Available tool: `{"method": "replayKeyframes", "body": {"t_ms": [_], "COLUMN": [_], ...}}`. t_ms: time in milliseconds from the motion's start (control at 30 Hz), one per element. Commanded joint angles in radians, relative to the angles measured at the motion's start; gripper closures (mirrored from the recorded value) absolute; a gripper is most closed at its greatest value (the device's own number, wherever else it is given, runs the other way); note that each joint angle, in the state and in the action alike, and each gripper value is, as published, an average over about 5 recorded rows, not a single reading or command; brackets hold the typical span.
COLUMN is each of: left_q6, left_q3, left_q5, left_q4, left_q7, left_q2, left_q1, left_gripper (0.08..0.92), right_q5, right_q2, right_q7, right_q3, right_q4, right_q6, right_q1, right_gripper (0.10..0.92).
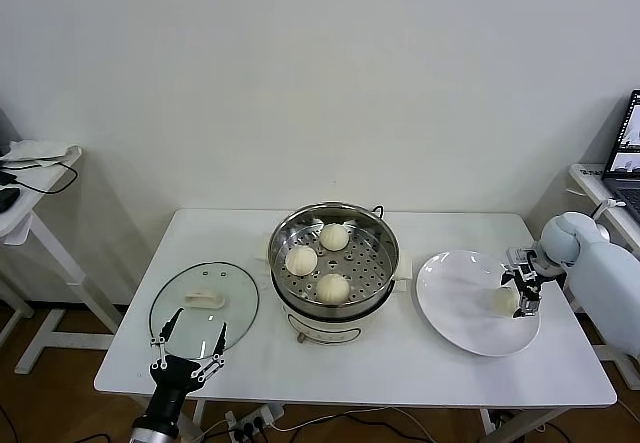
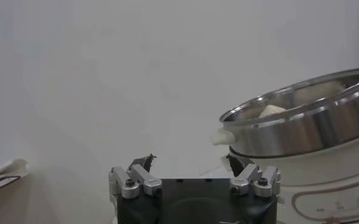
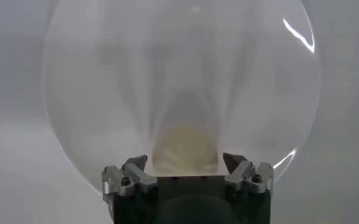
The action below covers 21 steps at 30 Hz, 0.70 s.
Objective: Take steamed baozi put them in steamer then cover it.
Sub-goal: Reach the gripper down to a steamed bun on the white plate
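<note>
Baozi: three point(image 1: 332, 287) on steamer tray; fourth point(image 1: 503, 301) on plate.
Steamer point(image 1: 380, 263): steel, uncovered, mid-worktop.
Cover point(image 1: 240, 298): glass, flat, left of steamer.

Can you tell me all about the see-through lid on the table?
The lid is a round, clear glass disc with a thin metal rim and a white oblong handle in its middle. It lies flat on the white table, to the left of the steamer, not covering it. The left gripper hovers at its near edge, fingers open, not gripping it.
</note>
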Motion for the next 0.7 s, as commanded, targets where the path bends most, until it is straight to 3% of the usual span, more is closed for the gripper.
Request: {"method": "replayKeyframes", "body": {"t_ms": [33, 300, 533, 700], "left_q6": [0.0, 0.0, 0.001, 0.005], "left_q3": [0.002, 0.002, 0.005, 0.007], "left_q5": [0.001, 0.002, 0.004, 0.007], "left_q4": [0.002, 0.001, -0.002, -0.005], "left_q7": [0.0, 0.0, -0.001, -0.004], "left_q2": [-0.001, -0.001, -0.002, -0.002], "left_q1": [0.001, 0.002, 0.003, 0.002], "left_gripper": [0.177, 0.177, 0.177, 0.177], "right_q5": [-0.018, -0.02, 0.016, 0.169], "right_q2": [0.008, 0.008, -0.017, -0.101], "right_q7": [0.003, 0.002, -0.01, -0.034], "right_q3": [0.013, 0.024, 0.006, -0.136], "right_q4": [-0.013, -0.011, 0.028, 0.129], "right_q6": [0.002, 0.002, -0.006, -0.058], "right_q1": [-0.006, -0.013, -0.003, 0.089], "right_gripper": [0.215, 0.383, 0.397, 0.397]}}
